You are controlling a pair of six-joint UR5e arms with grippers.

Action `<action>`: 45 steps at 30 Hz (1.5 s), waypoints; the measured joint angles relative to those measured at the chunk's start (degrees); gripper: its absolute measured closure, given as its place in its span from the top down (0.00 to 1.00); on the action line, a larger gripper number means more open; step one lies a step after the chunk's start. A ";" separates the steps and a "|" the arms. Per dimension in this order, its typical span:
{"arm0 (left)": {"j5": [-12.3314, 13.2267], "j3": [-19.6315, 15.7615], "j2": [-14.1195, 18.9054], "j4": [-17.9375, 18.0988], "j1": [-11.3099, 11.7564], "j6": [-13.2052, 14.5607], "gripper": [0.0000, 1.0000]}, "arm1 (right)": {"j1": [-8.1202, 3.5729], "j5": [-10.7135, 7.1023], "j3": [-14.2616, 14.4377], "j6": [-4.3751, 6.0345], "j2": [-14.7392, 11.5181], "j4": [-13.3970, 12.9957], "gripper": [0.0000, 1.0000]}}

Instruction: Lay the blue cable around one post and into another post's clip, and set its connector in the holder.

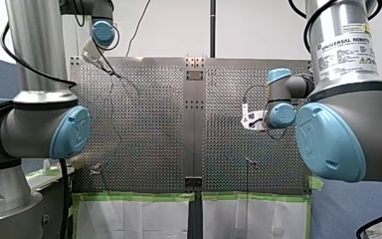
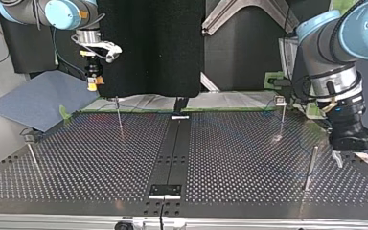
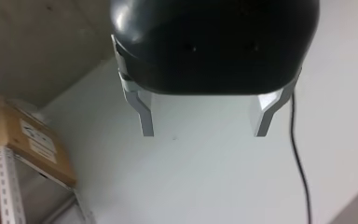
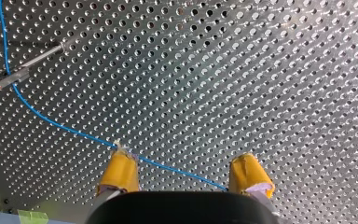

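Blue cable (image 4: 74,132) slanting from a post (image 4: 37,58) under my right claw (image 4: 185,171), parted wide, my left claw (image 3: 204,127) parted, empty.

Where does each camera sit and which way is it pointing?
Front view: behind the arms, looking over the perforated table; my left arm and my right arm flank it.
Top view: across the table, facing the arms, sides crossed.
Left wrist view: aimed off the table at a pale surface; my left gripper, open.
Right wrist view: looking down at table and blue cable; my right gripper, open.
Shared: front and top both show table and both arms.
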 joint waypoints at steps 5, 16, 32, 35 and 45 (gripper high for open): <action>-2.27 2.28 -1.16 -2.27 -2.28 2.28 0.99 | 0.00 0.00 0.02 0.00 0.00 0.02 0.98; -7.61 4.39 -2.46 -7.61 -7.62 7.62 0.99 | 0.00 0.00 0.04 -0.05 -0.08 0.18 0.98; -15.21 5.69 -4.60 -15.19 -8.21 15.21 0.99 | 0.00 0.00 0.00 -0.06 -0.31 0.27 0.98; -16.45 6.77 -4.74 -16.69 -6.93 16.70 0.99 | 0.00 0.00 0.01 -0.06 -0.33 0.24 0.98; -13.04 8.14 -4.79 -21.82 -1.91 21.81 0.99 | 0.00 0.04 -0.01 -0.20 -0.38 0.00 0.98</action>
